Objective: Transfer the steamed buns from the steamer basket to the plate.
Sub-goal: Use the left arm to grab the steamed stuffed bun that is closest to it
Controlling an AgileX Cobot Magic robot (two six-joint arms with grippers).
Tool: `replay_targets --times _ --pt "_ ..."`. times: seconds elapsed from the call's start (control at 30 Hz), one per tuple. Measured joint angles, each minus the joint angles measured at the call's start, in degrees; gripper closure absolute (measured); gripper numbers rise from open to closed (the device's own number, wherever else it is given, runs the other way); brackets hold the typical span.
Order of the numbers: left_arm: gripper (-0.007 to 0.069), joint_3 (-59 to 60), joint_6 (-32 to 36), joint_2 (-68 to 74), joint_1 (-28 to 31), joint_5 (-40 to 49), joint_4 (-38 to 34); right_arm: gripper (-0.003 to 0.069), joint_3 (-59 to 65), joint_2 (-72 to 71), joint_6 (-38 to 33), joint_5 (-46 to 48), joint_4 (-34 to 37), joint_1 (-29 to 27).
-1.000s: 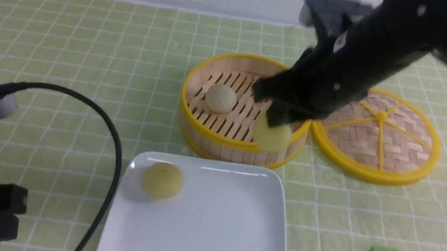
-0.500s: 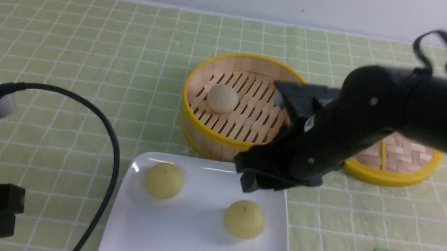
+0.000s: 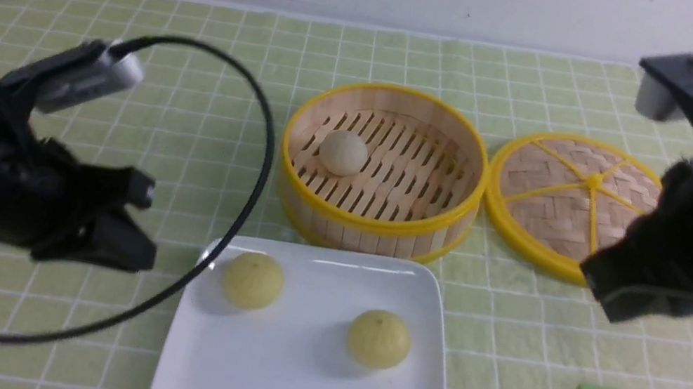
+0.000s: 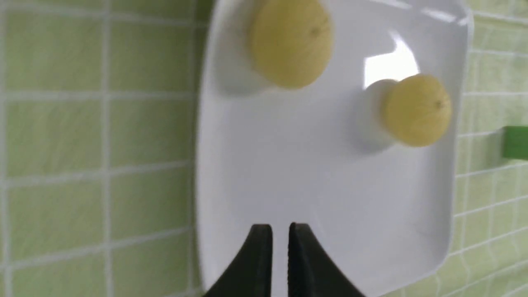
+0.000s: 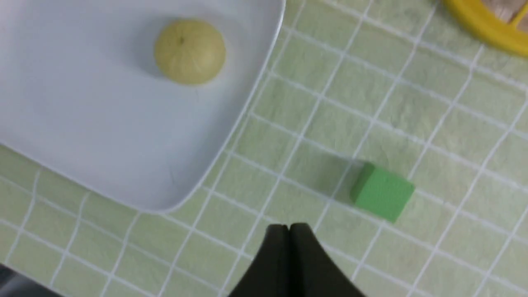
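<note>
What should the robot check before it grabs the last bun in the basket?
1. Target white bun sits free in basket: ok.
2. Room on plate beside yellow buns: ok.
3. Nothing held by left gripper: ok.
4. Its jaws open enough to grab: not ok, nearly shut.
5. Basket clear of right gripper, which is shut and empty: ok.
6. Basket uncovered, lid lying beside it: ok.
</note>
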Motion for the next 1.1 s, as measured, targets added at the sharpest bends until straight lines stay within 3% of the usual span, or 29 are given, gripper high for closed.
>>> replay_targets --times 0.13,0.3,0.4,0.57,0.73,0.83,0.9,0.93,0.97,1.03,1.1 --pt "0.0622 -17.4 0.7 13.2 -7.3 0.5 1.7 0.0673 10.5 -5.4 0.2 -1.6 1.0 0.0" --pt "0.0572 -37.0 -9.5 27.5 -14.6 1.8 11.2 0.0672 17.7 -10.2 0.2 -4.2 1.9 0.0" --pt "0.0461 -51.1 -16.6 37.6 -18.2 4.6 19.9 0.0670 20.7 -12.7 0.2 -6.6 2.8 0.0" --pt "0.0263 -70.5 -21.8 51.3 -21.0 10.5 30.4 0.0667 21.4 -13.3 0.2 -8.4 3.4 0.0" --pt "0.0193 -79.8 -22.6 59.4 -21.4 12.7 32.4 0.0667 21.5 -13.3 0.2 -9.3 3.7 0.0" --pt "0.0238 -81.8 -22.6 62.3 -21.4 11.9 32.6 0.0667 21.6 -13.3 0.2 -9.5 3.8 0.0" --pt "0.0354 -82.0 -22.6 62.9 -21.4 11.7 32.2 0.0666 21.7 -13.3 0.2 -9.6 3.8 0.0" --pt "0.0369 -82.0 -22.6 62.9 -21.4 11.7 32.2 0.0665 21.7 -13.3 0.2 -9.6 3.8 0.0" --pt "0.0494 -82.3 -22.6 62.6 -21.4 12.7 31.6 0.0664 21.7 -13.3 0.2 -9.6 3.8 0.0" --pt "0.0576 -82.5 -22.5 60.9 -21.4 15.0 31.2 0.0664 21.7 -13.3 0.2 -9.2 3.8 0.0" --pt "0.0594 -83.0 -22.4 58.9 -21.4 18.1 31.2 0.0662 21.7 -13.3 0.2 -8.5 3.8 0.0"
